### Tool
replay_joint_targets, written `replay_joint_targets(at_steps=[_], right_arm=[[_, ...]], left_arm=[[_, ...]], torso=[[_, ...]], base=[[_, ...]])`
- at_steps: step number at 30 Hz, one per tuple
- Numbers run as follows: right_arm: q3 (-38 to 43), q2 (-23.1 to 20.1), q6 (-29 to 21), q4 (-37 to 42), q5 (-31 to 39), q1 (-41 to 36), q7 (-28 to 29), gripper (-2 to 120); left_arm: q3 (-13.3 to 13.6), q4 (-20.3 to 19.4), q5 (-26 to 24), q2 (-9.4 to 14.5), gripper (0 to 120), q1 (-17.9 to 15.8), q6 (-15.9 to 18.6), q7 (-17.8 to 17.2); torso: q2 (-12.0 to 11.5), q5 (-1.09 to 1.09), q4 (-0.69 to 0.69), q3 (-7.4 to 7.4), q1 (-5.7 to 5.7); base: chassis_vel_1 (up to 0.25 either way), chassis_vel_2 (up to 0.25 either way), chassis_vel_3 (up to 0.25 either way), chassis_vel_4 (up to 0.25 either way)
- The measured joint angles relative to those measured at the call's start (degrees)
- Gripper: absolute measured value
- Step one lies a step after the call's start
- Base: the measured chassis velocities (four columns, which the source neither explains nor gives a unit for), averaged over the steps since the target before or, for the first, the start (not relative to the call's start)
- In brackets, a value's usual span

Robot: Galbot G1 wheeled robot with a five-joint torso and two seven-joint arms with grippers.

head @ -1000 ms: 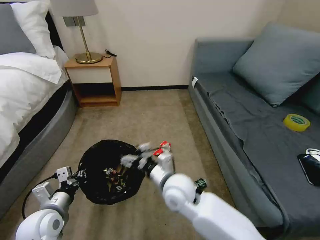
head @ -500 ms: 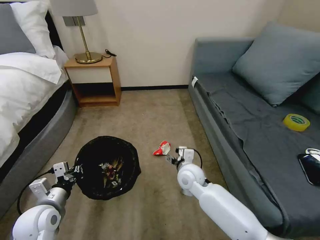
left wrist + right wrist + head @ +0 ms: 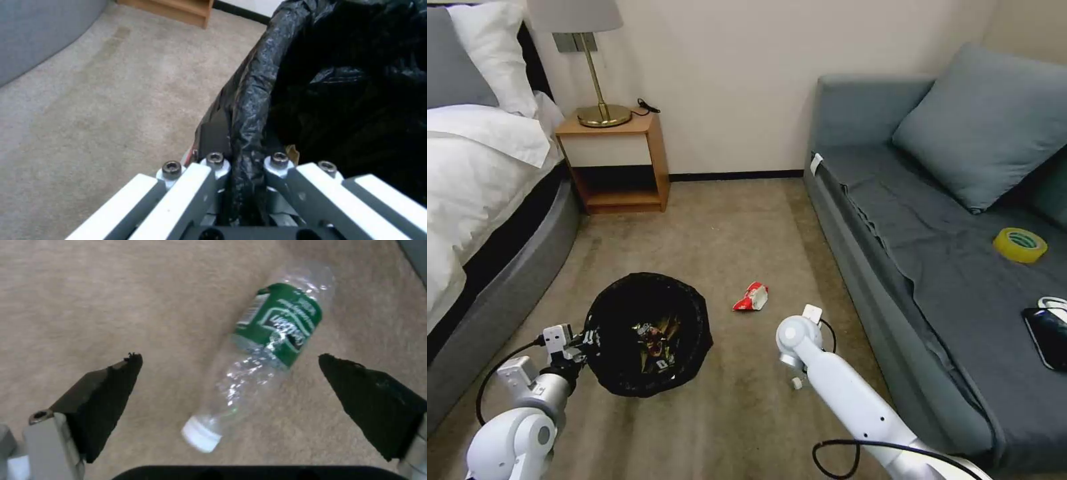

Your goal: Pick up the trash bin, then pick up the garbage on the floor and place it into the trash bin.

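Clear crumpled bottle (image 3: 260, 350), green-labelled, lies between the right gripper's (image 3: 229, 373) wide jaws; left gripper (image 3: 247, 170) pinches the trash bin (image 3: 650, 330).

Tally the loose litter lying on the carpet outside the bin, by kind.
Crumpled red-white wrapper: 1
Clear plastic bottle with green label and white cap: 1
Total: 2, both on the carpet outside the black-bagged trash bin.

A small clear plastic bottle with a green label and white cap (image 3: 262, 353) lies on its side on the tan carpet floor (image 3: 89, 300). The right gripper (image 3: 229, 373) hangs above it, black fingers (image 3: 111, 393) spread wide on each side.
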Motion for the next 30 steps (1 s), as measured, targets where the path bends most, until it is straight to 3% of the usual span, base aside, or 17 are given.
replay_joint_targets(at_steps=[13, 22, 25, 30], right_arm=[[5.3, 2.9, 0.0, -10.2, -6.4, 0.4, -5.7, 100], [6.3, 3.2, 0.0, -12.2, -8.6, 0.5, -8.5, 99], [6.3, 3.2, 0.0, -12.4, -9.0, 0.5, -8.9, 97], [6.5, 3.3, 0.0, -12.9, -9.9, 0.2, -10.0, 80]], left_arm=[[-0.3, 2.7, -0.3, 0.7, 3, -1.8, -0.1, 0.1], [0.2, 3.5, 0.5, 0.3, 3, -2.1, 0.0, 0.1], [0.3, 3.6, 0.6, 0.2, 3, -2.1, 0.0, 0.1], [0.3, 3.6, 0.8, 0.0, 3, -2.0, 0.0, 0.1]], torso=[[0.0, 0.01, -0.01, 0.0, 0.0], [0.0, 0.01, -0.01, 0.0, 0.0], [0.0, 0.01, 0.0, 0.0, 0.0], [0.0, 0.01, -0.01, 0.0, 0.0]], base=[[0.0, 0.0, 0.0, 0.0], [0.0, 0.0, 0.0, 0.0], [0.0, 0.0, 0.0, 0.0], [0.0, 0.0, 0.0, 0.0]])
